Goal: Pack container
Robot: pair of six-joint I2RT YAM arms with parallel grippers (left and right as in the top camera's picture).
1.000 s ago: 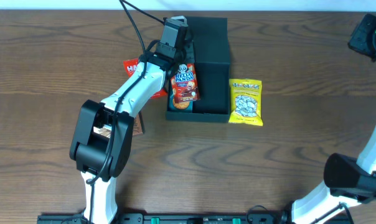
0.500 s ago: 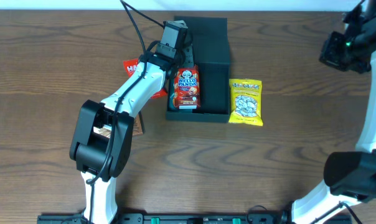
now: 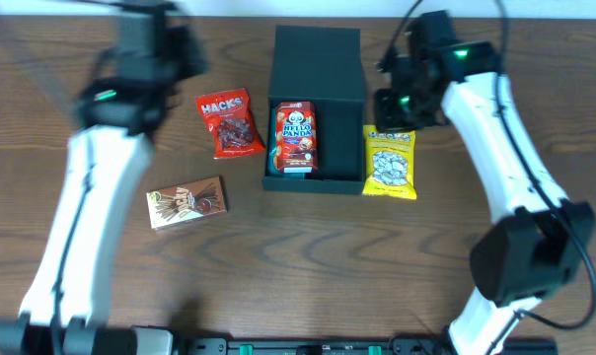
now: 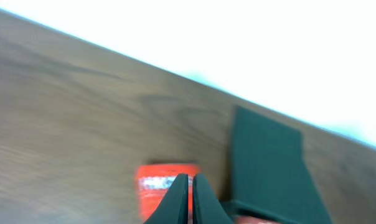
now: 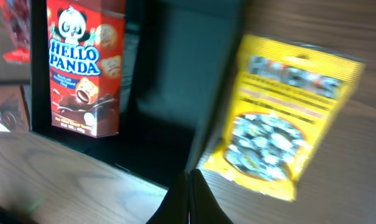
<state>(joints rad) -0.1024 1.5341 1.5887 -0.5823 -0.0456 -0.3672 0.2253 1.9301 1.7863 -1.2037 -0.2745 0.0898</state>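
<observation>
Left gripper [image 4: 189,198] and right gripper [image 5: 189,198] both have fingers pressed together; the bag [image 5: 281,124] lies ahead-right of the right fingers, so packing it into the container [image 5: 166,99] likely calls for spreading and pinching.

White arm links [image 3: 500,138], black joints [image 3: 520,261] and cables [image 3: 405,22] (green status lights [image 3: 459,52] glowing), black pincer fingers [image 5: 177,208].
</observation>
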